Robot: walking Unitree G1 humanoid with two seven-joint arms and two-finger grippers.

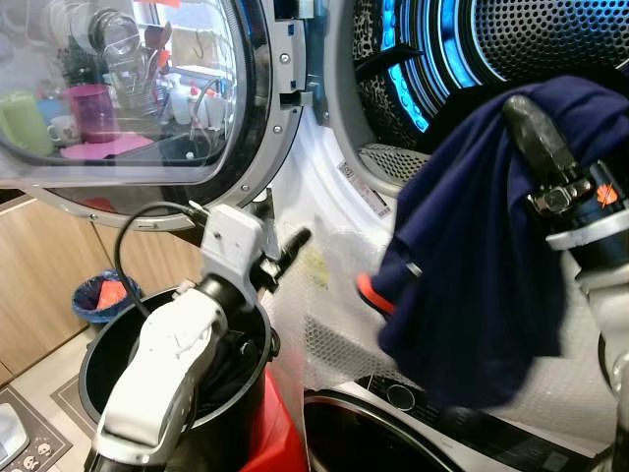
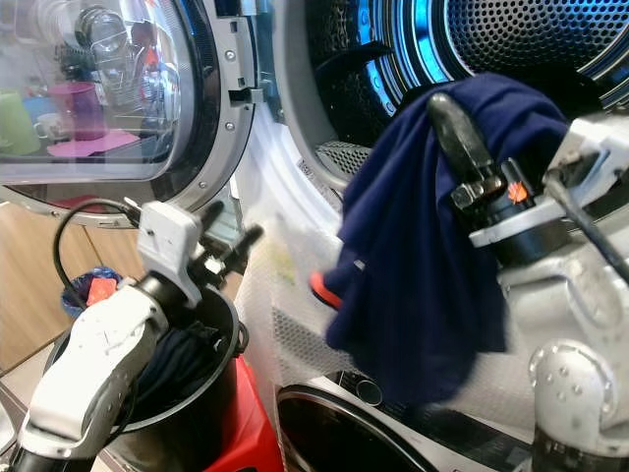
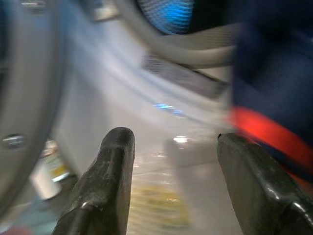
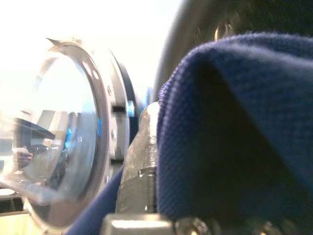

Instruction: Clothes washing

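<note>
My right hand [image 1: 536, 133], at the right of the frame, is clenched on a navy shirt [image 1: 472, 265] that drapes over its fingers and hangs down, long axis vertical. The drum [image 1: 511, 44] opens just above and behind it, upper right, so the shirt should go up and in. My left hand [image 1: 285, 251], lower left, is released, over a black bucket [image 1: 108, 364] holding more dark clothes. The door [image 1: 128, 93] stands open, upper left.

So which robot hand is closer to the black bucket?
Left. The left gripper hangs just above the black bucket's rim; the right gripper is up by the drum, holding the navy garment.
</note>
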